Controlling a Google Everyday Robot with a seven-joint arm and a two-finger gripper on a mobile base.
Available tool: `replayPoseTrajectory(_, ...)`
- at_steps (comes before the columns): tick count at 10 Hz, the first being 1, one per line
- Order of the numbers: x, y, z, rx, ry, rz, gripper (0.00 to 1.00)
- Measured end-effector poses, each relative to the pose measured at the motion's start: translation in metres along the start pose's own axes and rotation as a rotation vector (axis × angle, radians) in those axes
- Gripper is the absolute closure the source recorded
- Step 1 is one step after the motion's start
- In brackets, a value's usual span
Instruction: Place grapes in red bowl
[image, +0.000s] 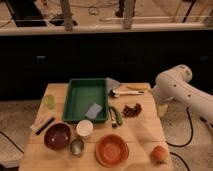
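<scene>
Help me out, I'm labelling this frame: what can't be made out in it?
All in the camera view:
- End effector: at the table's right edge, mostly hidden under the arm.
- Arm: cut off by the picture's right edge.
- Grapes: blurred, so the berries cannot be counted.
- Grey thing in the tray: too blurred to identify.

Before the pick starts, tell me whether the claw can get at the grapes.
Probably yes. The claw sits at the right edge of the table, and the grapes lie nearby with only bare wood between.
</scene>
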Motion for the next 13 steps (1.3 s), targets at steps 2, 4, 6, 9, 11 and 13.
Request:
replayPoseTrajectory(2, 0.001, -0.002, 0.005, 0.004, -0.003, -0.014, 0.2)
replayPoseTrajectory(4, 0.003, -0.007, 0.013, 0.01, -0.009, -0.033, 0.2)
replayPoseTrajectory(6, 0.0, -0.011, 0.018, 0.013, -0.019, -0.045, 0.2)
replayPoseTrajectory(9, -0.001, -0.011, 0.029, 0.016, -0.033, -0.061, 0.2)
replayPoseTrajectory(11, -0.004, -0.013, 0.035, 0.016, -0.047, -0.07, 0.2)
replayPoseTrajectory(13, -0.008, -0.015, 0.04, 0.016, -0.064, -0.072, 0.2)
